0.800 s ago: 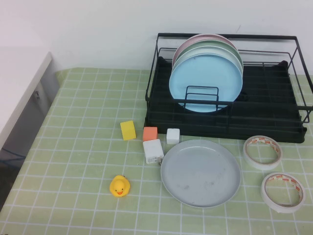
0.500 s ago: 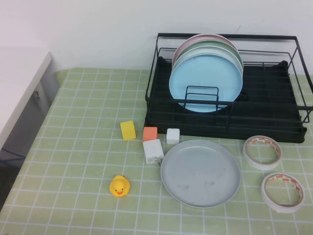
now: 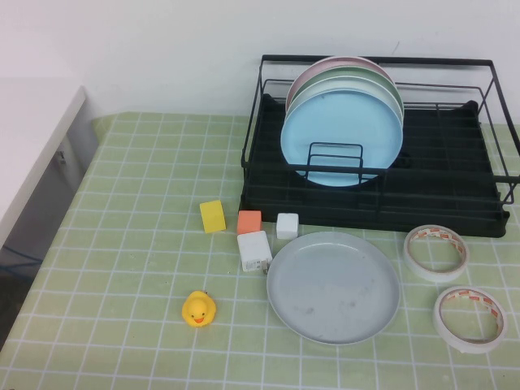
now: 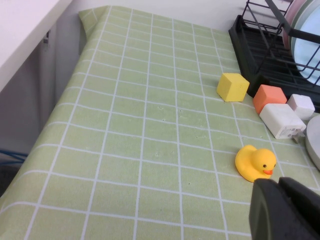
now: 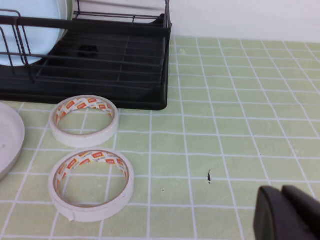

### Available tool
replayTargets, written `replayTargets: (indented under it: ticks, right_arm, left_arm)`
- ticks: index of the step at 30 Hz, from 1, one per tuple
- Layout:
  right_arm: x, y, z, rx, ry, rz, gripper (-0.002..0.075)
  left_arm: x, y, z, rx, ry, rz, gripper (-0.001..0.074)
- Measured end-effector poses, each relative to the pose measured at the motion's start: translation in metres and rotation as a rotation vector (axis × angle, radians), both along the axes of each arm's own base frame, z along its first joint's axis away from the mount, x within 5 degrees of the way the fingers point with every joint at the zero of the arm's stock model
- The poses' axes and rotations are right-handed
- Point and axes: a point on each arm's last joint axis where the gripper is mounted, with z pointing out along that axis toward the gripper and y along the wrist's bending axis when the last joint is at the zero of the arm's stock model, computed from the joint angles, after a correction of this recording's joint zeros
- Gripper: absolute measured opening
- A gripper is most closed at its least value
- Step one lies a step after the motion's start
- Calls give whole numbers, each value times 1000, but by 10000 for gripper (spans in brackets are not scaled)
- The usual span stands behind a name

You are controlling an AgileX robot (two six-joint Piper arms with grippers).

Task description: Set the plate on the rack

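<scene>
The pale grey plate lies flat on the green checked cloth in front of the black wire rack; its edge shows in the left wrist view and the right wrist view. The rack holds a light blue plate upright, with pale green and pink plates behind it. My left gripper is shut and empty, well above the cloth near the yellow duck. My right gripper is shut and empty, over the cloth to the right of the tape rolls. Neither gripper shows in the high view.
Left of the plate lie a white charger block, an orange cube, a small white cube, a yellow cube and the duck. Two tape rolls lie right of the plate. A white counter borders the left.
</scene>
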Motion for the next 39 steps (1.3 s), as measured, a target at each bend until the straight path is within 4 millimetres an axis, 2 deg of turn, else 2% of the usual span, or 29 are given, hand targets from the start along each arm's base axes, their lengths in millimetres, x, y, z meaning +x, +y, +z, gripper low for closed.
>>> replayTargets:
  ticks: [19,21,23,26,30,35,39]
  right_arm:
    - [0,0,0,-13,1,-1,11]
    - [0,0,0,22,-2,-3,11]
    - [0,3,0,134,-15,-11,11]
    - [1,10,1,460,-41,-39,11]
    - [2,20,3,880,-51,-69,11]
    - [2,23,4,997,-52,-68,11]
    - [2,23,4,996,-50,-66,11]
  left_arm:
    - [0,0,1,-19,-1,0,-2]
    - [0,-3,2,-155,11,6,-1]
    - [-1,-8,4,-414,60,15,-1]
    - [-1,-12,11,-714,86,20,-1]
    - [1,-10,20,-938,44,49,-1]
    - [2,-5,27,-1155,6,95,-1]
    - [3,2,31,-1196,-61,136,-1]
